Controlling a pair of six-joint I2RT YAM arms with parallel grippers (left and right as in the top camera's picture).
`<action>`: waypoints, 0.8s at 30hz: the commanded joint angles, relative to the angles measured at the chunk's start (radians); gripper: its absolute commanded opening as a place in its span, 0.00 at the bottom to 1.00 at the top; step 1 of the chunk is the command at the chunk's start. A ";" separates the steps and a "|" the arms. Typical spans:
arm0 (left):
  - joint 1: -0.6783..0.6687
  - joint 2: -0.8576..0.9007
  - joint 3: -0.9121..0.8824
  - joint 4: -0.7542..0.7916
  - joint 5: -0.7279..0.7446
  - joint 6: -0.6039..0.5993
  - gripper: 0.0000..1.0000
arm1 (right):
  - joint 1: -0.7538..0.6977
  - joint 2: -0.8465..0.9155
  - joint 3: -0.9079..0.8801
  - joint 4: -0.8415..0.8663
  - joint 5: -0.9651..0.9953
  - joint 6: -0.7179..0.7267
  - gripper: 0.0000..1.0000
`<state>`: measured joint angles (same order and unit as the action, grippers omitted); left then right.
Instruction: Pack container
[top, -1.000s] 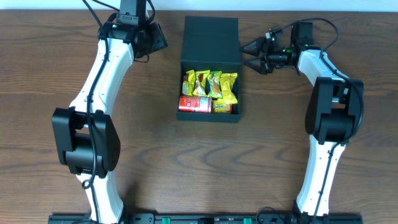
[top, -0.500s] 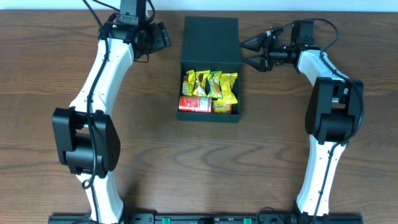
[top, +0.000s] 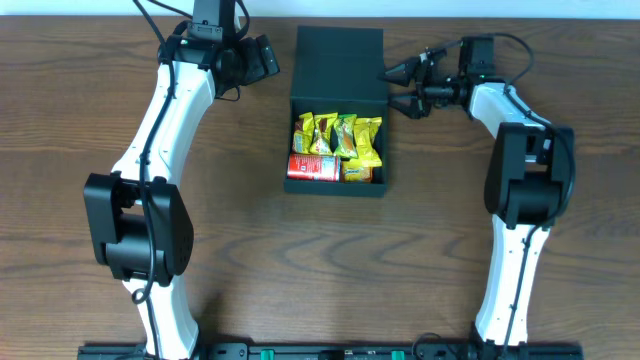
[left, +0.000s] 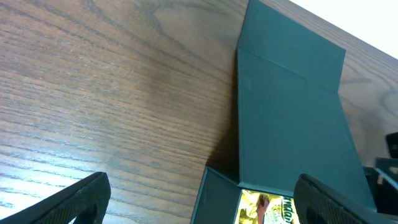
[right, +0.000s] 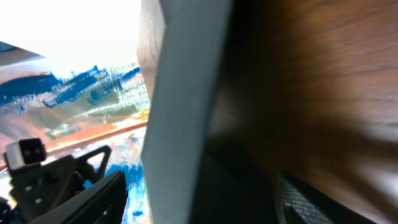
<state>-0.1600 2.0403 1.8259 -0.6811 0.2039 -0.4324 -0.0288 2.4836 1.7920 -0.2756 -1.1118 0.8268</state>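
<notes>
At the far side, left gripper (top: 268, 58) and right gripper (top: 393, 88) flank the container (top: 336, 189) and its flat-lying lid (top: 340, 60), both splayed and empty, likely ready to fold it shut.

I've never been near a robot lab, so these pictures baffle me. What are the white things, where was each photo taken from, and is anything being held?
The white things are two robot arms, each ending in a two-finger gripper. The wide picture looks straight down on the wooden table. The other two pictures come from small cameras on the wrists, and the right wrist one is too blurred to read well. In the middle stands a dark green container. Its lid is swung open behind it. Inside are yellow snack packets and a red one. The left gripper and the right gripper sit either side of the lid. Both are open and hold nothing.
</notes>
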 joint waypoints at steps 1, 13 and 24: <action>0.003 -0.017 0.010 -0.005 0.007 0.007 0.95 | 0.004 0.029 -0.001 0.040 -0.028 0.014 0.75; 0.003 -0.017 0.010 -0.019 0.006 0.007 0.95 | 0.004 0.030 -0.001 0.279 -0.079 0.079 0.74; 0.003 -0.017 0.010 -0.019 0.006 0.011 0.96 | 0.004 0.030 -0.001 0.376 -0.145 0.079 0.74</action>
<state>-0.1596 2.0403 1.8259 -0.6987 0.2070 -0.4324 -0.0288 2.5130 1.7893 0.0837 -1.2030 0.9051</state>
